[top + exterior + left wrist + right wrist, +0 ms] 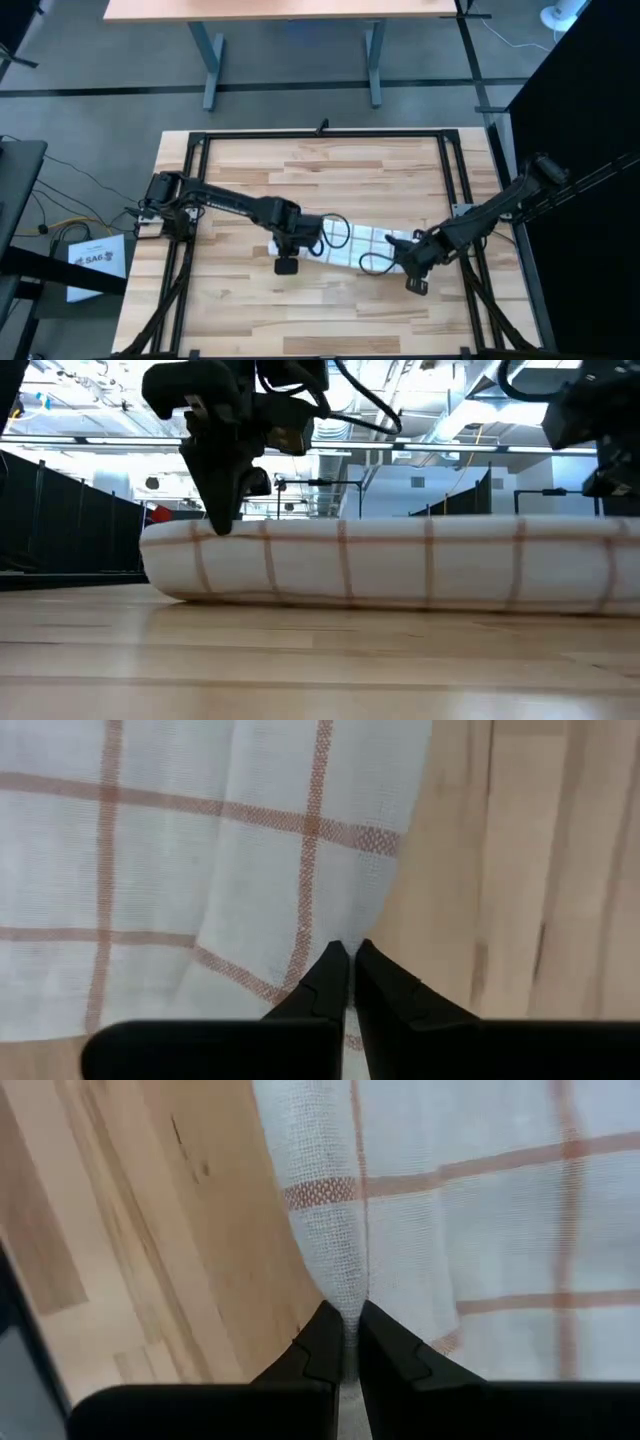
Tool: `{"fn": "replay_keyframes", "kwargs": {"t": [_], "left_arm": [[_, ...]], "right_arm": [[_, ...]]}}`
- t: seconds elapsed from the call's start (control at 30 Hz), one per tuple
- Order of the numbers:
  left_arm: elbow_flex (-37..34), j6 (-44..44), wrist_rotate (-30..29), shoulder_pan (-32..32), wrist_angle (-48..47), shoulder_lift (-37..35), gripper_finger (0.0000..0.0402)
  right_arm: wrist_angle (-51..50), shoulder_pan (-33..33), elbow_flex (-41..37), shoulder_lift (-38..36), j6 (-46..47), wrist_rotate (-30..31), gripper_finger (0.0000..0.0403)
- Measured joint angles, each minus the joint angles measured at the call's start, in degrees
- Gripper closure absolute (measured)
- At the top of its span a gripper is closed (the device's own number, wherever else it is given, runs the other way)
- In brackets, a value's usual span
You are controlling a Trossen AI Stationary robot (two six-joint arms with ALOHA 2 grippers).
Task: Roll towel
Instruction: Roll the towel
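Note:
The towel [358,243], white with a grid of brownish lines, lies on the wooden table as a long low band, seen side-on in the low view [400,565]. My left gripper [290,243] is shut on the band's left end. My right gripper [410,262] is shut on its right end. Both wrist views show the cloth close up, in the left wrist view [200,850] and in the right wrist view [470,1210]. My left gripper pinches the towel's edge near its left end [345,955] between its two fingers, coming from above and pointing down. The cloth puckers toward the fingertips; the rest of it lies on the table. My right gripper pinches the towel's edge at its right end [345,1305] between its two fingers. The cloth is gathered into a narrow fold that runs up from the fingertips. The rest of the towel lies on the table.
A black metal frame [320,133] runs around the wooden table [330,310]. Bare wood lies in front of and behind the towel. Another table [290,10] stands beyond the far edge.

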Motion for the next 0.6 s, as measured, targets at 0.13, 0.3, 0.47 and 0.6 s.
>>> {"fn": "replay_keyframes", "kwargs": {"t": [0.13,0.3,0.47,0.6], "left_arm": [[0.0,4.8,1.04,3.2,-1.47,-0.49,0.04],[0.04,10.39,0.6,8.05,-0.97,-0.69,0.04],[0.04,16.46,0.77,13.76,-0.8,-0.69,0.04],[0.04,22.05,3.81,18.95,-0.77,-0.69,0.04]], "right_arm": [[-3.78,-4.07,0.02,-4.12,-0.04,0.17,0.0391],[-7.84,-11.58,0.02,-5.92,-4.22,0.31,0.0391],[-8.57,-21.01,0.02,-5.42,-11.97,-1.2,0.0391],[-9.36,-29.65,-0.57,-4.85,-18.02,-3.87,0.0391]]}}
